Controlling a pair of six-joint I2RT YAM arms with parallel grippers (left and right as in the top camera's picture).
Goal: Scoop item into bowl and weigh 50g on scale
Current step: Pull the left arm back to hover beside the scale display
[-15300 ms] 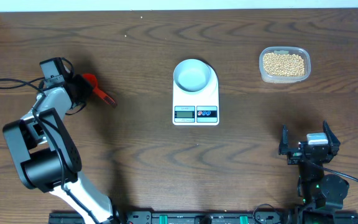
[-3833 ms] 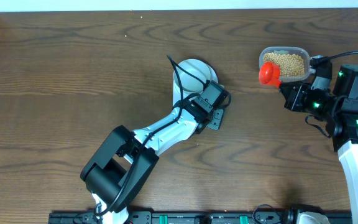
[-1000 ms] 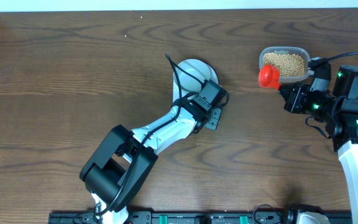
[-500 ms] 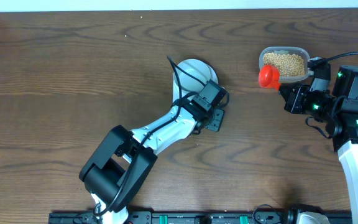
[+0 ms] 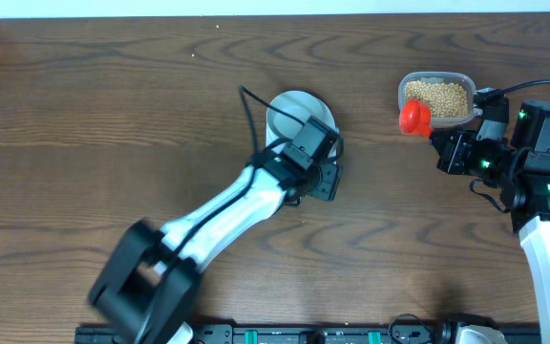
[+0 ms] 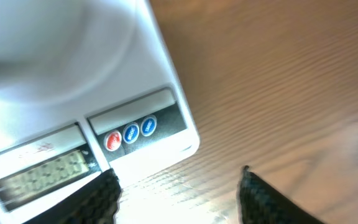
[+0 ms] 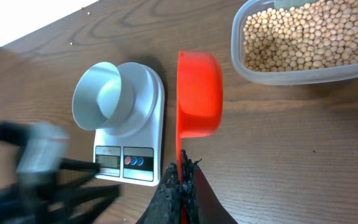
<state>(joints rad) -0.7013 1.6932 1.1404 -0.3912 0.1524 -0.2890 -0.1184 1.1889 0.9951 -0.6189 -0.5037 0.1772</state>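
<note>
Biggest thing we had in shot was the dark brown wooden table [image 5: 113, 115], with wavy grain all over it. On it sat the flat white rectangular plastic scale [image 7: 143, 127], smooth with rounded corners. On its platform stood the small round pale grey-blue bowl [image 7: 102, 94] with a white rim, upright. Well apart from the scale was the clear rounded-rectangular plastic tub [image 7: 291, 76], and the small round tan-yellow beans [image 7: 303, 34] lay inside it. Just beside the tub, on the scale's side, we saw the glossy red plastic scoop [image 7: 199, 93]. The right gripper [image 7: 182, 177] had its fingers pressed tight on the handle. The left gripper [image 6: 179, 205] was part open above the scale's front corner, with that corner and some table between its textured black pads [image 6: 101, 199]. The grey LCD display [image 6: 39, 174] was too blurry for us to read. Beside it were round buttons [image 6: 130, 134], one red and two blue.
</note>
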